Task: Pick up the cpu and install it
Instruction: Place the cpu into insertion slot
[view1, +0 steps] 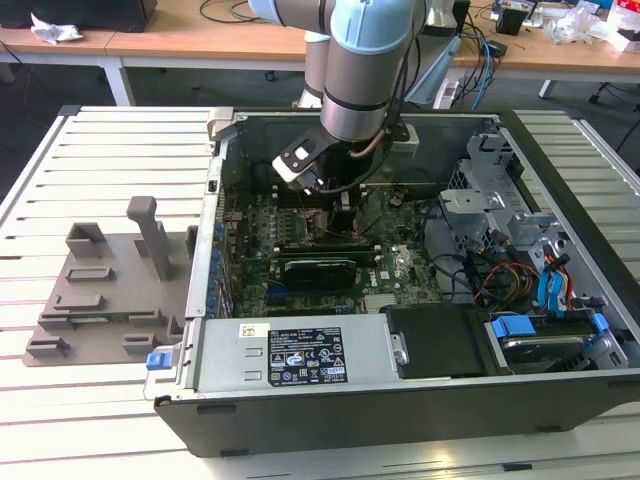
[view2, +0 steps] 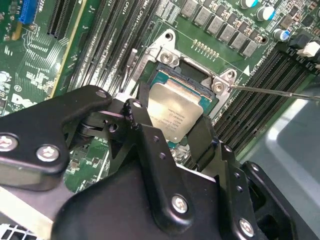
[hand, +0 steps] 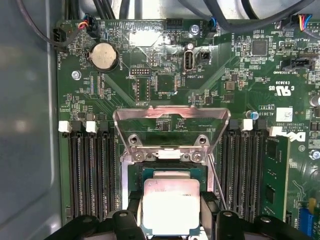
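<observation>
**Cpu held at the open socket inside the computer case**

Standing by the white slatted table (view1: 100, 140), I see an open computer case (view1: 400, 425) lying on it, and the arm (view1: 360, 70) reaches down from above into the case, over the green motherboard (view1: 390, 265). On the table at the exterior view's left, just beside the case, lies a grey fixture tray (view1: 100, 290).

In the second wrist view the gripper (view2: 169, 121) is clamped on the cpu (view2: 175, 116). Its two black fingers (hand: 209, 205) stand on two opposite edges of the chip and touch them, with the silvery top plate between them facing up. The cpu is directly at the socket (hand: 172, 173), inside the outline of the socket frame. Part of the socket is visible beyond the far edge of the chip. I cannot tell if the chip already sits fully down in the socket or is a little above it; in the second wrist view it looks slightly tilted.

The metal load plate (hand: 150, 114) of the socket is swung open and stands upright at the far side of the socket, so the socket is uncovered. A thin metal lever (view2: 272, 92) sticks out sideways near one corner of the socket. Rows of black memory slots (hand: 92, 175) run on both sides of the socket
</observation>
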